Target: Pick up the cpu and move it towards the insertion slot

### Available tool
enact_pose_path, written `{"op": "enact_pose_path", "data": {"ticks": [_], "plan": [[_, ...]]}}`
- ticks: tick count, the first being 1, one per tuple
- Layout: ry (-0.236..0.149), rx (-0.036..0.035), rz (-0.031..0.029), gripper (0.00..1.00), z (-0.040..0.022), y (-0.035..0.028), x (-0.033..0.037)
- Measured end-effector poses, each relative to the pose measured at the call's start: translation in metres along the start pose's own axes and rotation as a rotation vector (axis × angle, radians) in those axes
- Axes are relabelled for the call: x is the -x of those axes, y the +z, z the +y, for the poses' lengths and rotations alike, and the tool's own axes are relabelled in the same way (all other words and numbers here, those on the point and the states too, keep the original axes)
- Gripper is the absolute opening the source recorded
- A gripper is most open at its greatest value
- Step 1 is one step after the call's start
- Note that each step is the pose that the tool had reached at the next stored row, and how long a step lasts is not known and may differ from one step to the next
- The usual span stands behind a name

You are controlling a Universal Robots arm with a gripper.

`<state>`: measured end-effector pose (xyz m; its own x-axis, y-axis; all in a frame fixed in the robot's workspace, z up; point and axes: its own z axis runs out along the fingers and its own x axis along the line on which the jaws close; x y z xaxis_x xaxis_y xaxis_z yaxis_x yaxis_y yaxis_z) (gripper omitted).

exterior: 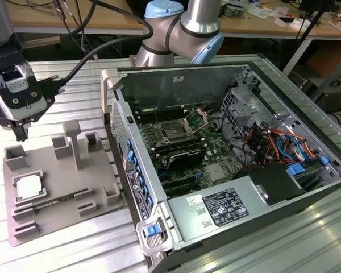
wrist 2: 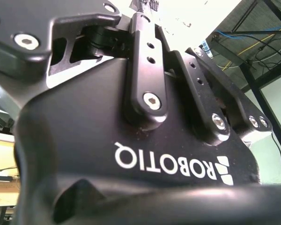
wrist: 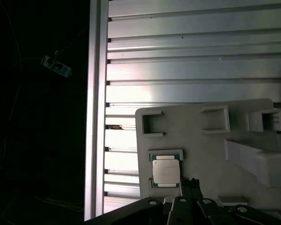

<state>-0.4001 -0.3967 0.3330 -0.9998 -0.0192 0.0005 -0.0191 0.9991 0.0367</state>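
— Where do we find the chip (exterior: 29,186)?

— We see it lying flat in a shallow framed recess of the grey tray (exterior: 62,196), toward the exterior view's left; in the first wrist view the chip (wrist: 166,171) shows a pale metal top and a thin dark green rim, seated in that same recess of the tray (wrist: 201,150).

— And the hand (exterior: 20,134)?

— We see it hanging above the tray's far corner at the exterior view's left, near the chip but apart from it; the chip rests on the tray, not in the hand; in the first wrist view the hand (wrist: 192,187) reaches in just beside the chip; it is pressed together.

— Where do we place the socket (exterior: 173,133)?

— On the green board (exterior: 216,149) inside the open computer case (exterior: 176,79); the case lies on its side on the slatted metal desk (exterior: 74,250), just beside the tray, toward the exterior view's right; the socket has a dark centre with a shiny silver frame around it; we judge chip and socket well apart, with the case's near wall between them.

— And the arm (exterior: 187,25)?

— We see its grey joints with pale blue caps rising behind the case.
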Motion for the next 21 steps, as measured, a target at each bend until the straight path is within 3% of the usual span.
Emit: {"op": "enact_pose_path", "data": {"ticks": [21], "plan": [[0.0, 0.0, 0.0, 0.11, -0.0002, 0.0051, 0.0]]}}
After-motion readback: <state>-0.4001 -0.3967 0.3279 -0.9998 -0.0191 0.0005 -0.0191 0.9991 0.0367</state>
